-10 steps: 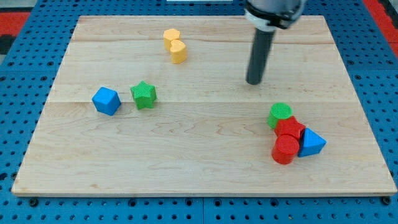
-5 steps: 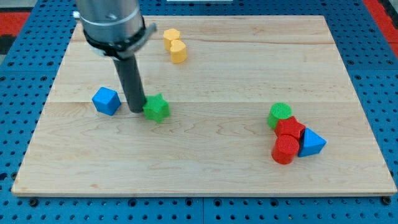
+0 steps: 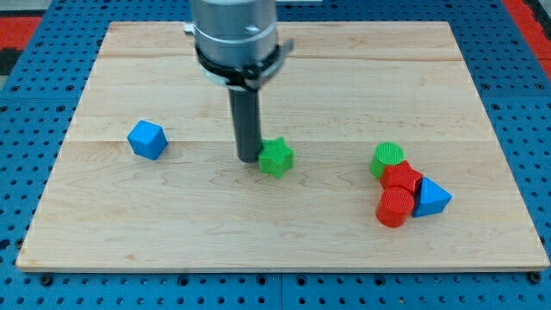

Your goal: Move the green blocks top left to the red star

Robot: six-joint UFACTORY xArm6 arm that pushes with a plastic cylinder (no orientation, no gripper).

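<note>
Near the middle of the pale wooden board (image 3: 284, 224): a small green star-shaped block (image 3: 276, 158), lying flat, one point aimed toward the view's top; no long axis to speak of, being roughly as wide as tall. Just at its left edge, touching or nearly so: my tip (image 3: 248, 158), the lower end of a straight dark rod coming down from a grey cylindrical housing (image 3: 235, 39) at the view's top. No fingers or jaws on this rod, so nothing to open, close or grip.

Toward the view's right, a tight cluster. At its upper left, a green cylinder block (image 3: 388, 158), standing upright, round face up. Right below and touching it, a red star-shaped block (image 3: 402, 180), partly overlapped. Below that, a red cylinder block (image 3: 395, 207), upright, pressed against the red star. To the right of both reds, a blue triangular block (image 3: 430, 198), apex pointing toward the view's right.

Green star well apart from this cluster, off to its left and level with the green cylinder.

Far toward the view's left, alone: a blue cube-like block (image 3: 146, 139), well clear of tip and star.

No containers anywhere on the board; around it, a blue perforated table surface (image 3: 34, 103).
</note>
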